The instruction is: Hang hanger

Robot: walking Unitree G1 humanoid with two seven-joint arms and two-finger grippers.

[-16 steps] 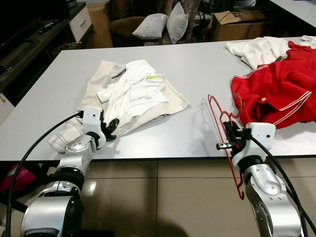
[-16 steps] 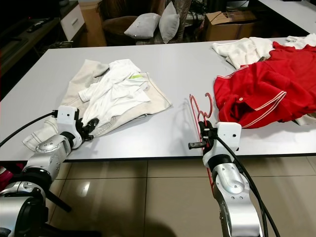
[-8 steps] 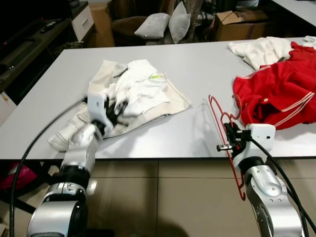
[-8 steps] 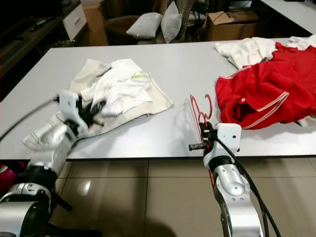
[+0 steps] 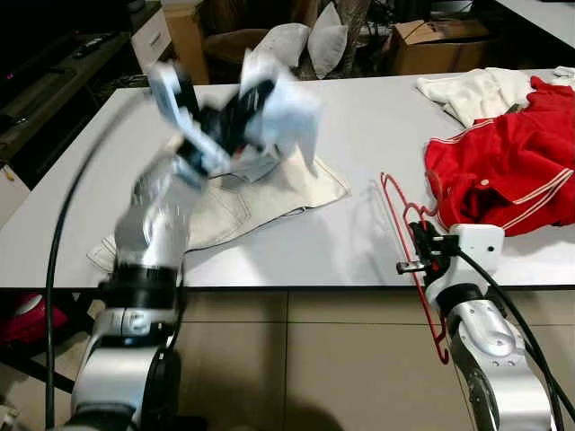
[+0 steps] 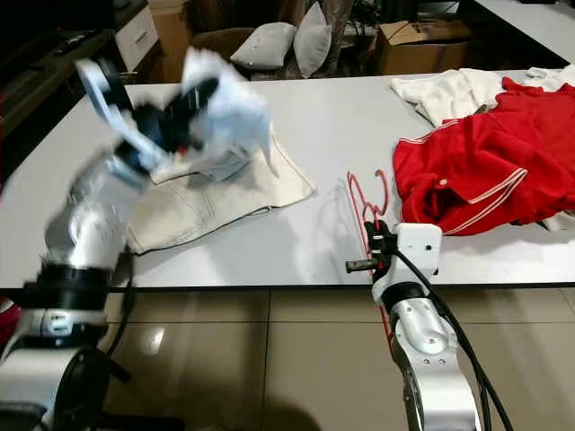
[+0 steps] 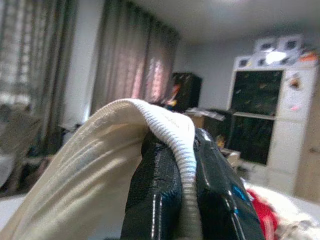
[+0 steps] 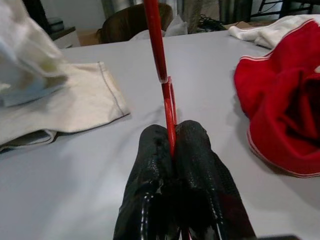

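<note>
Left gripper (image 5: 235, 106) lifts white garment (image 5: 278, 99) above worktop (image 5: 359, 117) at 10 o'clock, fingers (image 7: 160, 185) clamped on ribbed hem. Right gripper (image 5: 422, 247) at 4 o'clock, fingers pinched on red hanger (image 5: 395, 202) at worktop's near edge. Rec.: keep hanger steady, bring garment neck opening to its arm w/o snagging.

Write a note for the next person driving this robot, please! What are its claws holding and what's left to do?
Left claw: raised above the table, shut on the white shirt, pinching its ribbed edge. The view is blurred there.
Right claw: at the table's near edge, shut on the red hanger. The hanger's hook end is held up above the table; its other end hangs below the edge.
The beige garment lies flat on the table; the red garment is heaped to the right.
Done: shirt and hanger both gripped.
Left: get the shirt onto the hanger, then hang it.
</note>
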